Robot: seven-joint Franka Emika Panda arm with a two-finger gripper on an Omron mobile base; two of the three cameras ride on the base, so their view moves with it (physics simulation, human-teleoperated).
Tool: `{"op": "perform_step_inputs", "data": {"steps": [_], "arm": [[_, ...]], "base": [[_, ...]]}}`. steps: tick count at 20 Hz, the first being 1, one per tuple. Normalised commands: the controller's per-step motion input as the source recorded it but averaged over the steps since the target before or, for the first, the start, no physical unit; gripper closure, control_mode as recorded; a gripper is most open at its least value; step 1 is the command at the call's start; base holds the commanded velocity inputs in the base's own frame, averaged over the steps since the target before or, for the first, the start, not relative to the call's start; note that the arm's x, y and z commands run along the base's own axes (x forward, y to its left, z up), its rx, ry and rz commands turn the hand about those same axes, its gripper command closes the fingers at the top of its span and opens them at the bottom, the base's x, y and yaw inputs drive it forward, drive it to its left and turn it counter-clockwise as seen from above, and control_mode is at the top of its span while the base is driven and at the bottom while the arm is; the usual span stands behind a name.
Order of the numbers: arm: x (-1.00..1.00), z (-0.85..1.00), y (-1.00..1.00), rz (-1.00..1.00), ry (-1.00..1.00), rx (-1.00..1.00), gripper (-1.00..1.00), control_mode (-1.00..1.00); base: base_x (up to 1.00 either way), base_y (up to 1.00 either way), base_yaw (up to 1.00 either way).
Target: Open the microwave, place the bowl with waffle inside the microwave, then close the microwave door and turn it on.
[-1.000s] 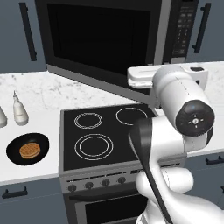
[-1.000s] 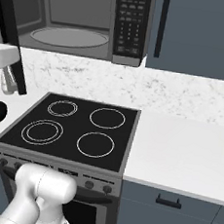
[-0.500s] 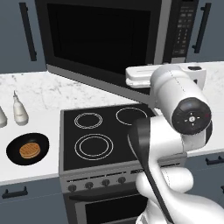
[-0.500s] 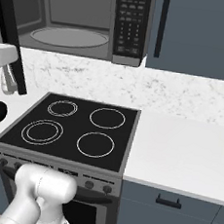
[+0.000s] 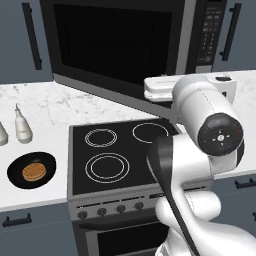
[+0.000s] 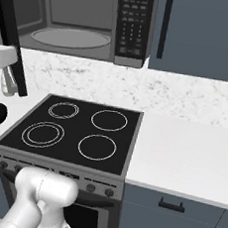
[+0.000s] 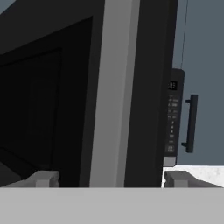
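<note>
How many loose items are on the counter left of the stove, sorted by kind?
Bowl: 1, black, on the counter
Waffle: 1, lying in the bowl
White bottles: 2, behind the bowl; the second is cut by the frame edge
Total: 4

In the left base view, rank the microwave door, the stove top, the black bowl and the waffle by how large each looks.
1. microwave door, though it stands nearer the camera
2. stove top
3. bowl
4. waffle
</note>
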Motion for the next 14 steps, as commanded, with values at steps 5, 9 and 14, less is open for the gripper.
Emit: {"op": "perform_step_inputs", "data": {"steps": [5, 9, 14], "arm": [[-0.81, -0.01, 0.05, 0.12, -0.01, 0.0, -1.0, -1.0], [-0.3, 0.07, -0.4, 0.31, 0.0, 0.08, -1.0, -1.0], [0.07, 0.0, -0.85, 0.46, 0.0, 0.15, -1.0, -1.0]], "base": [[0.0, 0.0, 0.0], [0.0, 0.0, 0.0], [0.0, 0.0, 0.0]]}}
